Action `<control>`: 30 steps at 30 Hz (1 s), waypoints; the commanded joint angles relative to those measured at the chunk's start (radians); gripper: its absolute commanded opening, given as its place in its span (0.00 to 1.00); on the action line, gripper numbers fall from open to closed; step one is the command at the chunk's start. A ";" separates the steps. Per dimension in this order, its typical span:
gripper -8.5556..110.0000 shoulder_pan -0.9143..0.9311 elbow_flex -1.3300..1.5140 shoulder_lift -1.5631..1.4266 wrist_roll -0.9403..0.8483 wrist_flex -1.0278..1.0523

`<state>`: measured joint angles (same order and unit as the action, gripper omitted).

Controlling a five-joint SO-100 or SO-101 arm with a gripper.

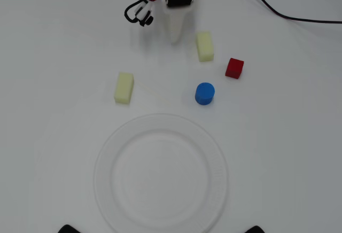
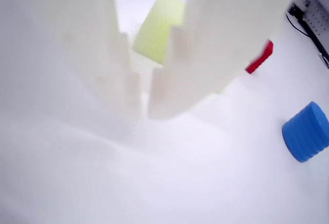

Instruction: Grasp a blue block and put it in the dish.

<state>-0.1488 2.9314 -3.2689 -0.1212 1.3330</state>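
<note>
White end effector (image 1: 175,39) pointing down at table, fingers nearly together, empty, blue block (image 1: 204,93) apart

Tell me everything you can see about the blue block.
The blue block is a small, bright blue short cylinder standing on its flat end on the white table. Its side looks finely ribbed in the wrist view. It stands alone, touching nothing: above the dish's rim, below and left of the red cube in the overhead view.
</note>
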 commanded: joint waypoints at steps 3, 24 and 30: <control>0.07 0.034 -0.087 0.143 -0.014 0.026; 0.23 -0.084 -0.925 1.112 -0.028 0.143; 0.32 -0.160 -1.143 1.379 -0.003 0.143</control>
<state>-0.2884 1.8899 -1.9880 -0.1381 1.4757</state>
